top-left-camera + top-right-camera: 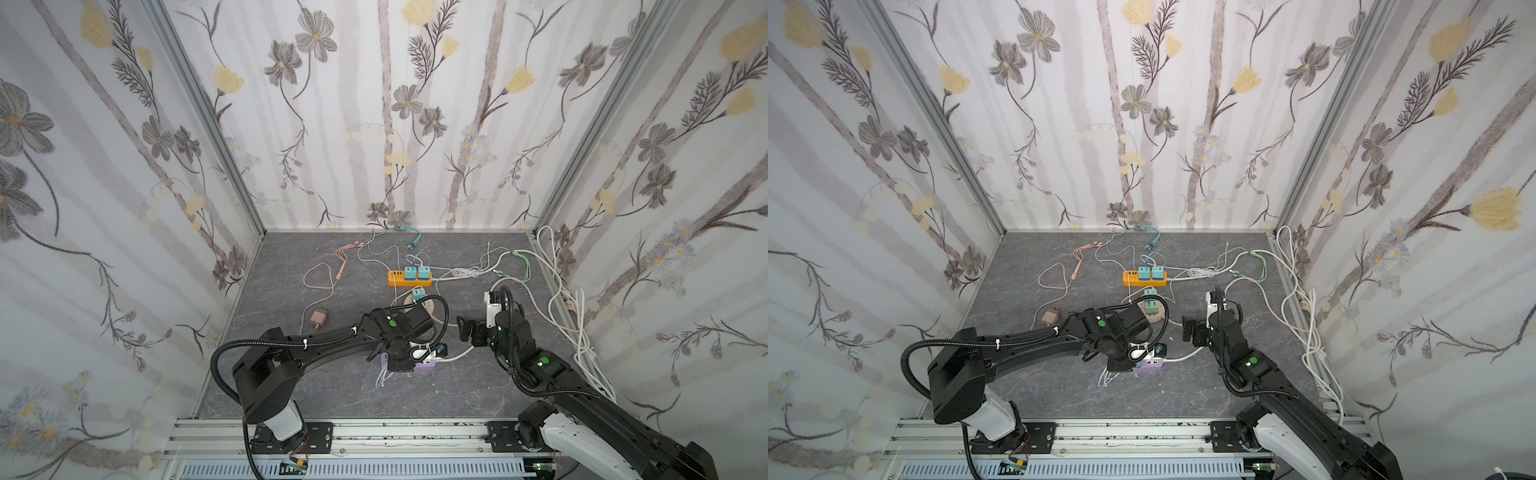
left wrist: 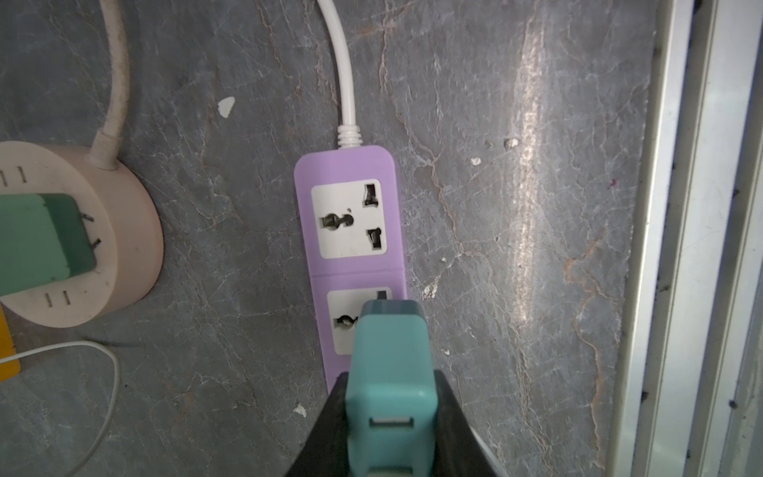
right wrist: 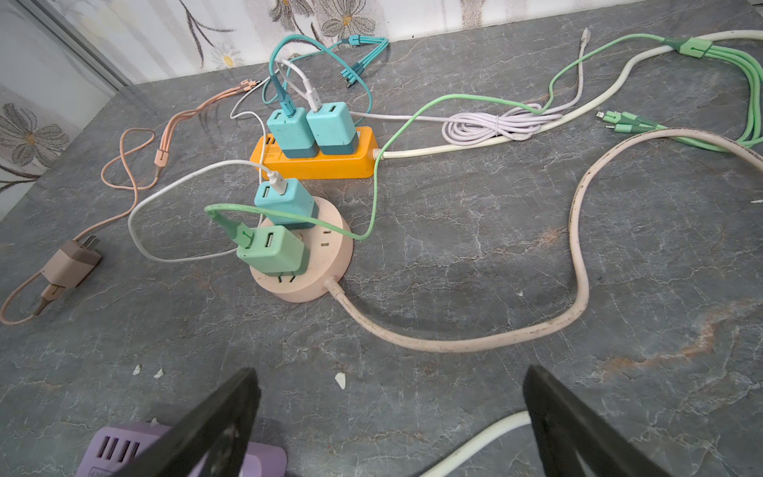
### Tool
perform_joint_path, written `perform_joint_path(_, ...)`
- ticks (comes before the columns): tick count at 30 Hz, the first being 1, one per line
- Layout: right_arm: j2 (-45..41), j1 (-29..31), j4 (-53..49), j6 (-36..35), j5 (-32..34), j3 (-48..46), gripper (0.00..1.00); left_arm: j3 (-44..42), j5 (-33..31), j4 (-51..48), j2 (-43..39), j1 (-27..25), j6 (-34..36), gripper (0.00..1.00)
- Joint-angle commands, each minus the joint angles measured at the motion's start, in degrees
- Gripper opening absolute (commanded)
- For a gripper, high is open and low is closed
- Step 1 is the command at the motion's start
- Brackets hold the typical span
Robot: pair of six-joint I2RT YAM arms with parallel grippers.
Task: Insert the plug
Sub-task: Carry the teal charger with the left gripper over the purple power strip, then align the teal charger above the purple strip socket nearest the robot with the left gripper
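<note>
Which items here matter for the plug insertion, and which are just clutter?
In play: teal charger, held by left gripper; purple power strip.
Lying about: orange power strip, round pink power strip, green charger, beige charger, coiled pale cable.

You have a grey marbled worktop [image 1: 332,395]. On it lie an orange power strip [image 1: 409,283] at 12 o'clock, a round pink socket hub [image 3: 305,285] near centre, a purple strip [image 2: 347,165] at 6, a tan charger [image 1: 319,318] at 9, a coiled lilac cable [image 3: 495,124] at 1 and white cords [image 1: 582,332] along 3 o'clock
</note>
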Motion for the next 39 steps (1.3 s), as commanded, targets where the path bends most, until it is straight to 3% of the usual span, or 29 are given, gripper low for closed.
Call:
perform_joint_path(1,0.33,-0.04,0.64,0.92,-0.05,0.30,0.99,0.67,-1.47,-2.39,0.18,-0.06,0.92,0.00)
perform_joint_path(24,0.51,-0.04,1.62,1.67,-1.09,-0.04,1.00,0.93,1.76,1.50,-0.47,0.45,-0.90,0.00)
perform_joint_path(39,3.92,-0.04,3.45,-1.53,-13.97,1.35,0.99,0.51,1.38,2.29,0.65,0.44,-1.52,0.00)
